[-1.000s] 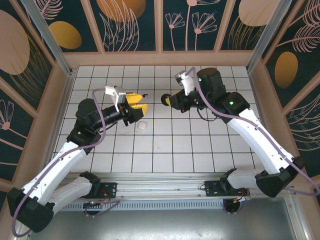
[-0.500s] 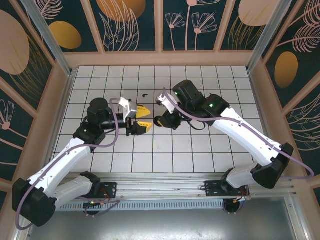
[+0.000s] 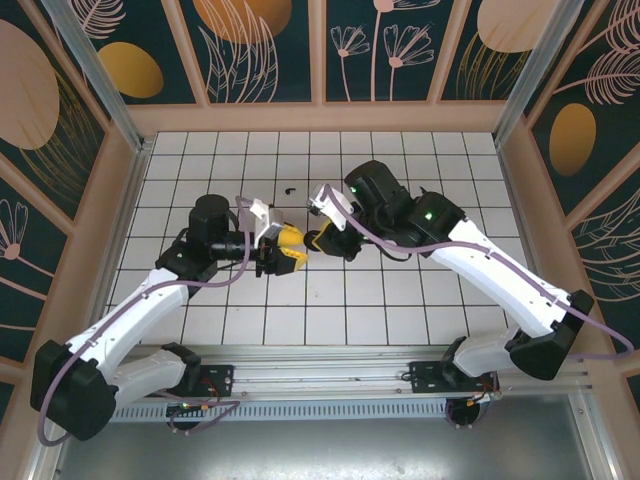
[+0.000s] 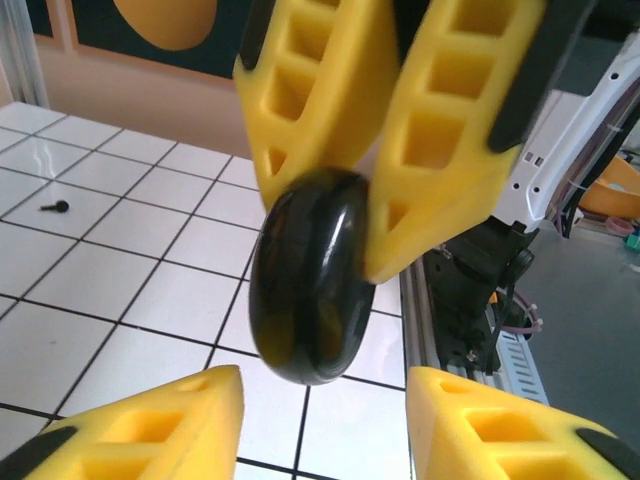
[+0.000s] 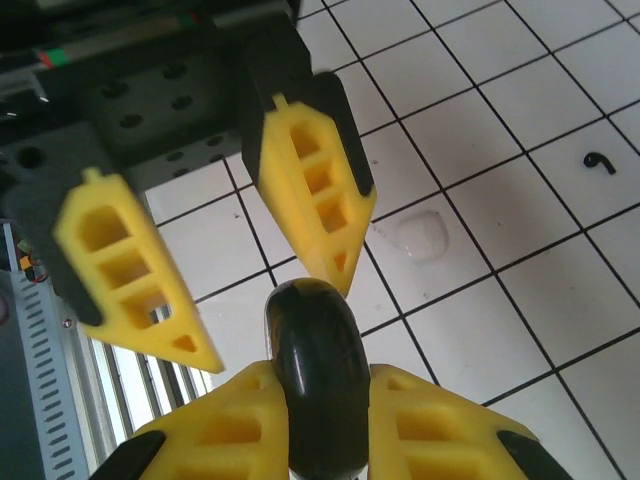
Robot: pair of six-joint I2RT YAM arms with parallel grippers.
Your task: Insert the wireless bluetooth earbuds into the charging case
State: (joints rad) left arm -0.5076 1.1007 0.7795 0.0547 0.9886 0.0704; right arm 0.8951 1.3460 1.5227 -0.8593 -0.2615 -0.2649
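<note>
Table [image 3: 420, 300]: white tiles with a dark grid, and a pale wooden rim. The walls were dark teal panels painted with orange discs and pink leaf outlines, with metal posts at the far corners.

The right claw [image 5: 320, 385] was clamped on the case [image 5: 315, 370], a round black disc. It was held clear of the tiles over the table's middle. The case stood on edge, rim up and slightly tilted, with a flat face against each yellow finger.

The left claw [image 4: 325, 385] stood partly open, holding nothing. It faced the right claw, fingers either side of the case's rim. One fingertip was just beside the case; I could not tell if it touched.

One black earbud [image 4: 55, 207] lay on the far half of the table, well apart from both claws. From the left wrist its long axis ran roughly across the view, with the bulb right and the stem left. From above it was too small to read.

A pale glassy piece [image 5: 420, 235] lay on a tile below the left claw. I could not tell what it was.
</note>
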